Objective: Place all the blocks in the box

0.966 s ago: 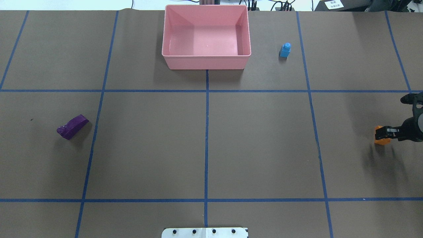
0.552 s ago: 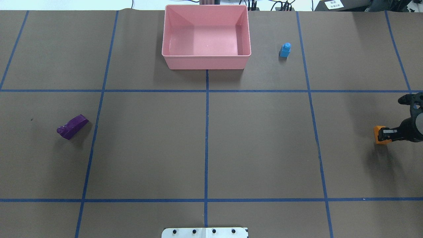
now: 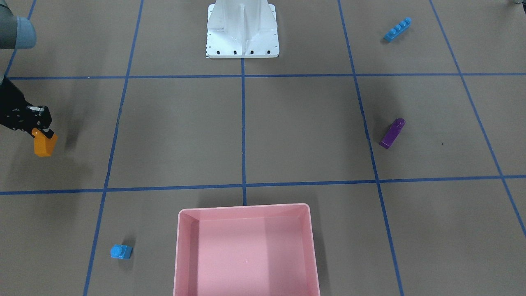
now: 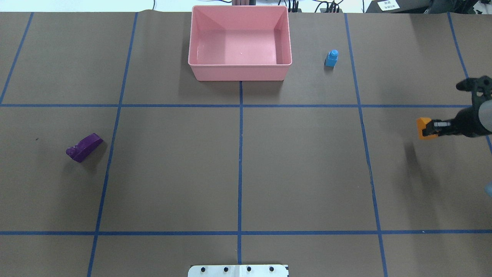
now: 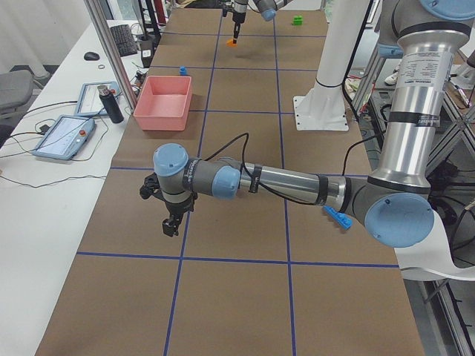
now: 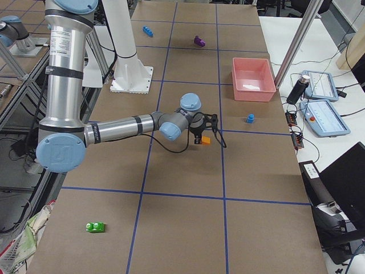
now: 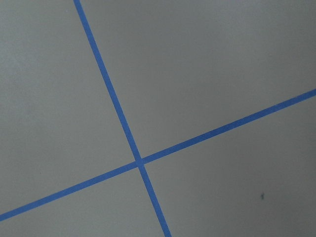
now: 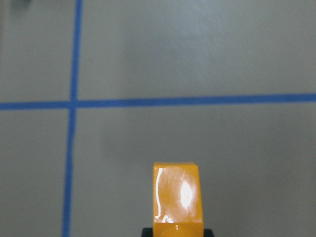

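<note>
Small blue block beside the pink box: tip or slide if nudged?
Likely slides: the small blue block stands upright, compact, on flat brown paper. A push near its top might tip it. Looks like hard, light plastic, so probably stiff.

Brown paper (image 4: 307, 173) covers the table, and blue tape lines (image 4: 240, 154) mark it into big squares. Seen from the left end, a white side bench (image 5: 44, 170) runs along at nine o'clock. Two tablet-like pendants (image 5: 63, 137) (image 5: 95, 93) lie on it. A black bottle (image 5: 111, 106) stands at two o'clock from the nearer one. A keyboard (image 5: 122, 38) and a mouse (image 5: 90, 55) sit towards eleven o'clock.
</note>
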Controlling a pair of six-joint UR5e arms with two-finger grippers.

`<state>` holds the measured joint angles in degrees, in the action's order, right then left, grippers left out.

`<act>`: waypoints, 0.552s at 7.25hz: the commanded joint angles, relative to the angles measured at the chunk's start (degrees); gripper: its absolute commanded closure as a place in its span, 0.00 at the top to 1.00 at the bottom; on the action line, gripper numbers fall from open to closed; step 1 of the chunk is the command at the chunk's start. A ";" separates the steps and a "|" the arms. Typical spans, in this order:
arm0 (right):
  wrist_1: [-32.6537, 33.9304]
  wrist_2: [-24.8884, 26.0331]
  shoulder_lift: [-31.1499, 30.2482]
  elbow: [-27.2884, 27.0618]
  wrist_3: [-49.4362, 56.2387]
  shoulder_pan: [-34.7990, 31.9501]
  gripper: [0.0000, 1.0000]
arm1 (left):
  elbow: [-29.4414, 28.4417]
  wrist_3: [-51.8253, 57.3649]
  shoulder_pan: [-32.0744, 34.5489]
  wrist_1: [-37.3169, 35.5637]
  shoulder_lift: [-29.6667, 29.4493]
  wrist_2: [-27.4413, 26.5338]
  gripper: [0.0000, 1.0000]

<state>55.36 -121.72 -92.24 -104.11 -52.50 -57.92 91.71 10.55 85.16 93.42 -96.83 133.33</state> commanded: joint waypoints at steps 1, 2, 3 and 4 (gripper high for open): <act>2.71 -0.53 14.82 4.58 -0.84 -1.49 0.00 | 0.22 0.00 0.00 0.00 -0.03 0.52 1.00; 7.95 -0.44 23.95 9.75 -0.85 -1.40 0.00 | -0.04 0.00 0.00 0.00 -0.03 2.53 1.00; 12.36 -0.36 33.52 16.42 -0.85 -1.06 0.00 | -0.04 0.00 0.00 0.00 -0.03 2.98 1.00; 14.92 2.34 43.02 25.10 -0.85 1.04 0.00 | -0.13 0.00 -0.08 0.00 -0.03 2.99 1.00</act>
<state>66.06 -121.48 -61.36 -88.77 -53.31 -58.60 91.68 10.55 85.14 93.43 -96.86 135.89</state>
